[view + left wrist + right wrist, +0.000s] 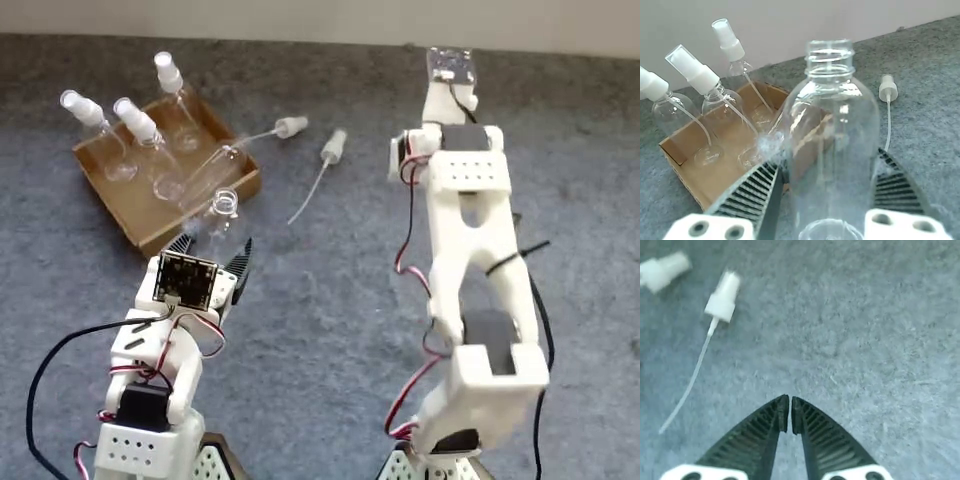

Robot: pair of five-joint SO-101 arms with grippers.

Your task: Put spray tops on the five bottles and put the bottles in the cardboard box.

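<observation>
Left gripper (215, 238) clamped on uncapped bottle (224, 206), jaws flanking its body, open neck up. Bottle sat just off near corner of cardboard box (102, 192), box toward rear-left of grey mat (330, 300). Three capped bottles (133, 118) stood in box. Fourth bottle (225, 158) lay slanted across box's right wall, a loose spray top past rim. Another loose spray top (333, 147) lay on mat between box and right arm (470, 200), tube trailing toward front edge. Right gripper (790, 412) pressed together, holding nothing, above bare mat near that spray top.
</observation>
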